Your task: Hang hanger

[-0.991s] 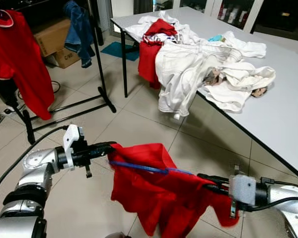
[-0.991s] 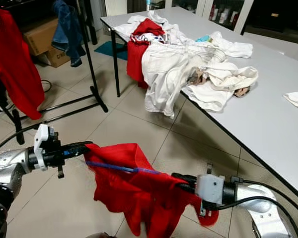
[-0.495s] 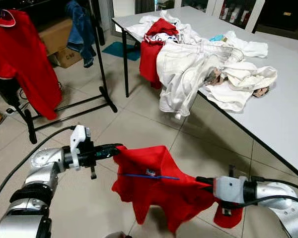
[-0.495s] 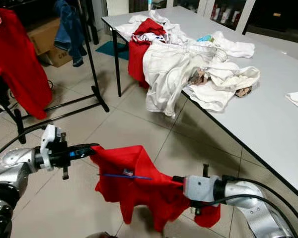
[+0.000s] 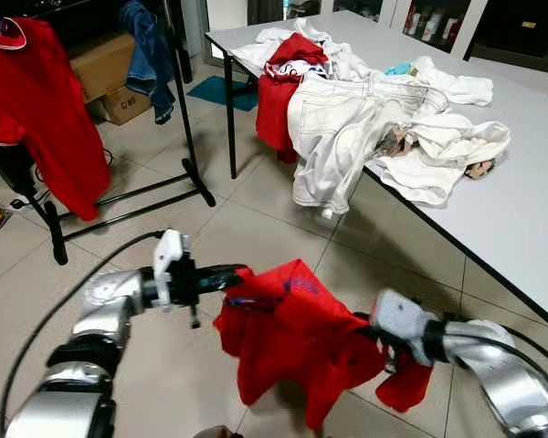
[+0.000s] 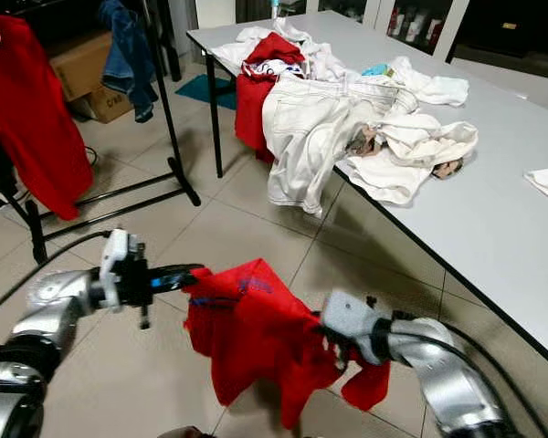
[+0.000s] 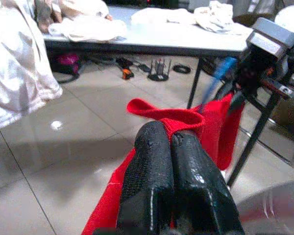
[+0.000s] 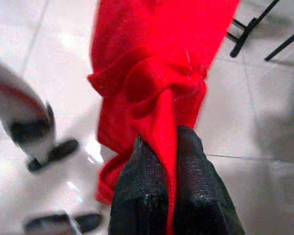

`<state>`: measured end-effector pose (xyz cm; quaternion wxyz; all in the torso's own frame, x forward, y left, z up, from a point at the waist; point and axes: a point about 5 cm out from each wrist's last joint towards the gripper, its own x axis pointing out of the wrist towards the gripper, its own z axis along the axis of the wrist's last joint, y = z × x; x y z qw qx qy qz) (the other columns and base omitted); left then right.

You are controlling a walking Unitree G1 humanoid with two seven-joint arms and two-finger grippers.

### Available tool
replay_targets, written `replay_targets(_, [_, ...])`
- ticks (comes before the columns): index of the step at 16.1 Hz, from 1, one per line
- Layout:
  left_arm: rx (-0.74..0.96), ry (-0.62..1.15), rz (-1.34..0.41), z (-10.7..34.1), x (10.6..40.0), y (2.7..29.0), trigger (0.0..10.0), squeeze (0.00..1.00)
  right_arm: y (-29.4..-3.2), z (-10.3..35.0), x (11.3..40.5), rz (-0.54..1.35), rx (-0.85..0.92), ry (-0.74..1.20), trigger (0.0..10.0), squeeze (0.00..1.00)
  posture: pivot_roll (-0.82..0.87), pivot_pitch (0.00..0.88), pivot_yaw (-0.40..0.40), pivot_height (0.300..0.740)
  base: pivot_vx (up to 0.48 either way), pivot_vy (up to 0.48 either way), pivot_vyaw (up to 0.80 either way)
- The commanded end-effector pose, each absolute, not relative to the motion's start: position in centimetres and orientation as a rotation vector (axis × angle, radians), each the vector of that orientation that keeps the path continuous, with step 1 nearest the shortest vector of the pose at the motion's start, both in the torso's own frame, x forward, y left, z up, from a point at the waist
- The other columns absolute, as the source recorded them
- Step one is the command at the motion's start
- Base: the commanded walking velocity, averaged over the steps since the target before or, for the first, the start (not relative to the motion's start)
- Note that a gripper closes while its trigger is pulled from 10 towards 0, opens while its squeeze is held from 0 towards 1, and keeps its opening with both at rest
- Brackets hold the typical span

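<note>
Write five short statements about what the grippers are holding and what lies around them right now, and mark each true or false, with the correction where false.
1. Both grippers are shut on the red garment: the left gripper at one edge, the right gripper at the other. True.
2. The red garment lies flat on the floor. False: it hangs in the air between the two grippers.
3. A pile of white clothes lies on the grey table. True.
4. The clothes rack stands bare. False: a red shirt and a blue denim piece hang on it.
5. A white garment drapes over the table edge. True.
</note>
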<state>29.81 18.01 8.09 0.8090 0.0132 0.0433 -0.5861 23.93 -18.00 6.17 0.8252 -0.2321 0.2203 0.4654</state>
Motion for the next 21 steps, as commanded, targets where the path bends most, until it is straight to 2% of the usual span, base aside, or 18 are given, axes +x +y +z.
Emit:
replay_targets(1, [0.065, 0.045, -1.261, 9.2, 30.6, 17.3, 0.0, 0.00, -17.9, 7.5, 24.7, 0.956, -0.426, 0.435, 0.0, 0.00, -0.08, 0.000, 0.025, 0.740, 0.000, 0.000, 0.00])
replay_targets(2, [0.062, 0.026, -1.256, 9.3, 30.7, 17.0, 0.0, 0.00, -17.8, 7.6, 24.9, 0.934, -0.352, 0.439, 0.0, 0.00, -0.08, 0.000, 0.025, 0.740, 0.000, 0.000, 0.00])
replay_targets(4, [0.058, 0.019, -1.257, 9.3, 30.7, 16.7, 0.0, 0.00, -18.0, 7.7, 24.9, 0.940, -0.320, 0.444, 0.0, 0.00, -0.08, 0.000, 0.025, 0.740, 0.000, 0.000, 0.00])
replay_targets(7, [0.075, 0.044, -1.241, 9.1, 30.5, 17.7, 0.0, 0.00, -18.6, 8.3, 23.4, 1.061, -0.327, 0.436, 0.0, 0.00, -0.08, 0.000, 0.024, 0.740, 0.000, 0.000, 0.00])
replay_targets(10, [0.095, 0.071, -1.213, 8.9, 30.2, 19.1, 0.0, 0.00, -18.9, 11.2, 21.3, 1.289, -0.221, 0.291, 0.0, 0.00, -0.07, 0.000, 0.020, 0.740, 0.000, 0.000, 0.00])
replay_targets(14, [0.095, 0.090, -1.206, 8.5, 29.9, 19.5, 0.0, 0.00, -19.2, 12.7, 19.8, 1.432, -0.109, 0.259, 0.0, 0.00, -0.07, 0.000, 0.014, 0.740, 0.000, 0.000, 0.00])
replay_targets(18, [0.093, 0.116, -1.196, 7.9, 29.4, 19.9, 0.0, 0.00, -20.1, 13.2, 19.8, 1.421, -0.093, 0.245, 0.0, 0.00, -0.06, 0.000, 0.006, 0.740, 0.000, 0.000, 0.00])
replay_targets(21, [0.105, 0.126, -1.199, 7.8, 29.1, 20.2, 0.0, 0.00, -20.7, 12.1, 20.3, 1.373, -0.251, 0.290, 0.0, 0.00, -0.06, 0.000, 0.004, 0.740, 0.000, 0.000, 0.00])
